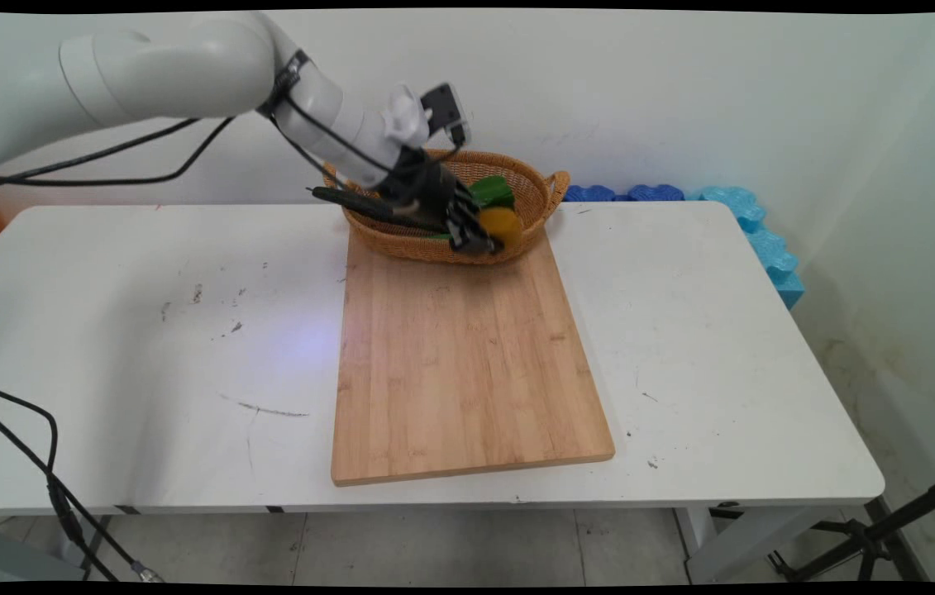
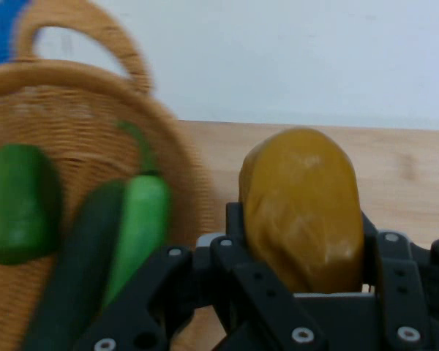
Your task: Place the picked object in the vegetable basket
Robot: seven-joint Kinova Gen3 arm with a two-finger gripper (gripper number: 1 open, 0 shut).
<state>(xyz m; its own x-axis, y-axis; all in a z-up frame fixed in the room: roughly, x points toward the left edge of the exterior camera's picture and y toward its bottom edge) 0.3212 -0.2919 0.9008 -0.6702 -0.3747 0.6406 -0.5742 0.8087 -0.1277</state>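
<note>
Reaching from upper left in the main view, the gripper (image 1: 490, 238) hangs at the woven basket (image 1: 535, 216) rim, above the smooth bamboo board (image 1: 467, 364). Its fingers clench a rounded ochre potato (image 1: 502, 224). Hand view: potato (image 2: 301, 208) gripped (skin waxy); glossy peppers (image 2: 135, 234) lie in the wicker.

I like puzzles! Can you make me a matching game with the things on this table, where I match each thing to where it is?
Things:
1. yellow-brown potato
2. green pepper
3. wicker basket
4. wooden cutting board

Places:
A. lying flat on the white table
B. at the far end of the board, near the wall
C. held in the black gripper
D. inside the basket

Pairs: 1-C, 2-D, 3-B, 4-A
</note>
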